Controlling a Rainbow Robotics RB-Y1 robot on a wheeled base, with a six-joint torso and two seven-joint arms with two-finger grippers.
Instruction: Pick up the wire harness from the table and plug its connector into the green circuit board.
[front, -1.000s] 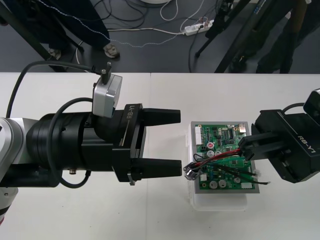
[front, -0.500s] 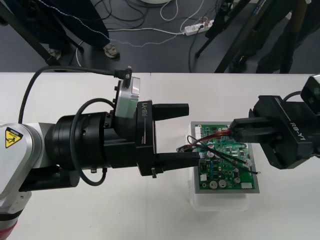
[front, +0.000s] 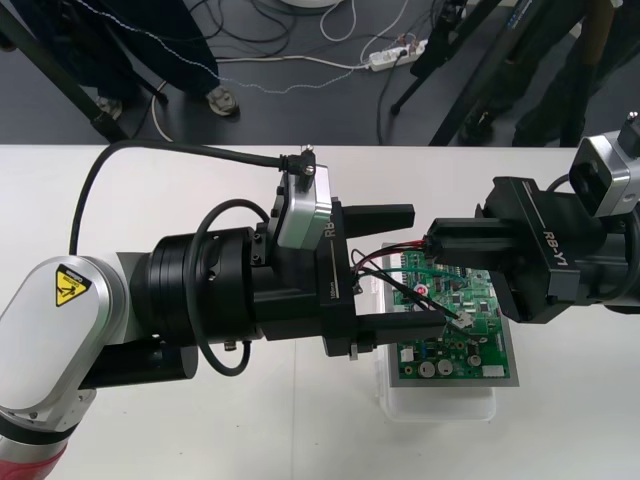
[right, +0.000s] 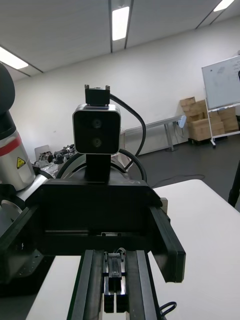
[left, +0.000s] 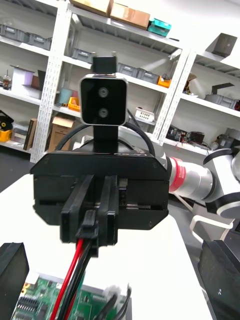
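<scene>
The right arm's black two-finger gripper (front: 435, 243) is clamped on the small black plastic plug (left: 90, 231) of the thin red-and-black wire harness (front: 395, 248), held above the flat green circuit board (front: 480, 300) on its white boxy base (front: 440, 400). From the plug the wires bow toward 9 o'clock, then drop toward 5 o'clock to a small, whitish connector, which lies over the board; I cannot tell whether it touches. The left arm's black gripper (front: 427, 268) faces the right one with its jaws spread wide, one blocky finger at 12 o'clock of the wires, the other at 6 o'clock.

Risks, as I judge them:
- The limp wires pass between the left fingers, so closing them carelessly could pinch or kink the wires rather than steady them.
- The small connector dangles among the board's small upright parts. It may snag there and tug the plug askew as the plug descends.
- The plug is smooth, hard and small, so side load from the wires could twist it in the rigid pads.
- The left gripper crowds the board's 9 o'clock edge, so a collision is possible.

The pale table (front: 150, 180) is matte and plain.
</scene>
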